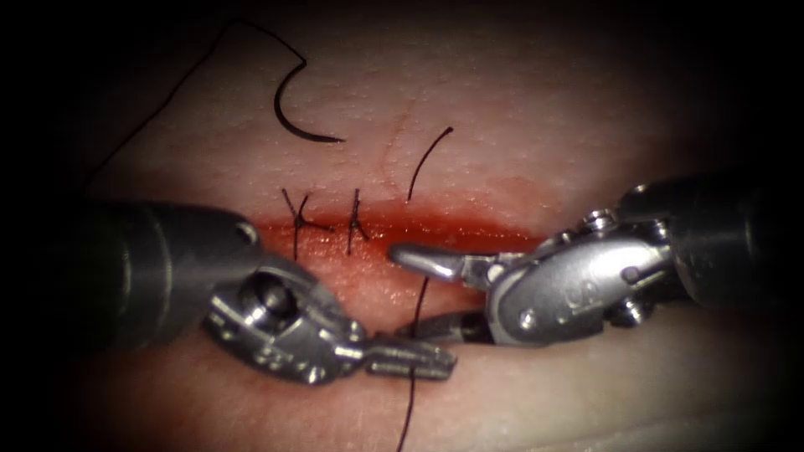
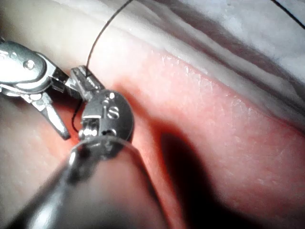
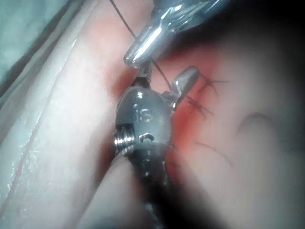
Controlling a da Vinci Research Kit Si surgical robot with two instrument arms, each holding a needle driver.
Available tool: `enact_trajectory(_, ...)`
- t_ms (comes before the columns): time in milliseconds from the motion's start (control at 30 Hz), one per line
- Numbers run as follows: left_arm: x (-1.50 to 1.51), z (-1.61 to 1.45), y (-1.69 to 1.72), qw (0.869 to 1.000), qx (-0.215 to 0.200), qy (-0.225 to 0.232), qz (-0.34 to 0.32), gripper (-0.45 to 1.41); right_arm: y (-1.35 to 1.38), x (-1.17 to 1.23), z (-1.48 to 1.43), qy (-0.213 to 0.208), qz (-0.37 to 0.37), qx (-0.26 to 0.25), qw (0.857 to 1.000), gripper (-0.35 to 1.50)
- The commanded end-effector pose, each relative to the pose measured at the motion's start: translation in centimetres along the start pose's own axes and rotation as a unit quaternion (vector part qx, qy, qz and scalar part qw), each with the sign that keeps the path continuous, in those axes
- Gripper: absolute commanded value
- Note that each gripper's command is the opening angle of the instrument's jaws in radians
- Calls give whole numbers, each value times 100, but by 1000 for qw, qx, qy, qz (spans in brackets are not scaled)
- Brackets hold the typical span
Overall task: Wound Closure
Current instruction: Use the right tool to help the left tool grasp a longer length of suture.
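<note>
The cut (image 1: 469, 233) runs across the tissue, wet with red fluid, with two tied knots (image 1: 299, 222) (image 1: 356, 222) at its left end. The curved needle (image 1: 289, 117) lies free on the tissue beyond the cut at the upper left, held by neither tool and outside the tissue. Further right, a thread (image 1: 423, 297) crosses the cut; its short end (image 1: 431, 155) lies on the far side. My left tool (image 1: 410, 360) is shut on this thread on the near side, seen also in the left wrist view (image 2: 85, 85). My right tool (image 1: 400, 291) (image 3: 167, 71) stands open around the thread over the cut, holding nothing.
The needle's thread (image 1: 251, 29) trails from its blunt end up and off to the left over the tissue. Below the left tool the long strand (image 1: 406, 418) hangs toward the near edge of the tissue.
</note>
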Motion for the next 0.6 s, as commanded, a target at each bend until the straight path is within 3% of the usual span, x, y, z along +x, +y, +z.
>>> enact_trajectory(33,-4,5,0,1000,1,0,0,-15,-1,-3,4,-3,-3,12,1000,-35)
enact_trajectory(100,-4,5,0,1000,1,0,0,2,-1,-4,3,-11,-2,30,999,-35)
enact_trajectory(200,-3,6,-2,1000,1,0,3,71,2,-8,3,-21,-2,32,999,-35)
enact_trajectory(300,-3,8,-3,1000,3,-1,2,94,7,-15,5,-30,-4,33,999,-35)
enact_trajectory(467,0,8,2,1000,8,-1,5,110,21,-33,9,-36,11,28,999,-35)
enact_trajectory(600,1,0,9,1000,6,2,7,108,34,-48,8,-31,17,21,999,-35)
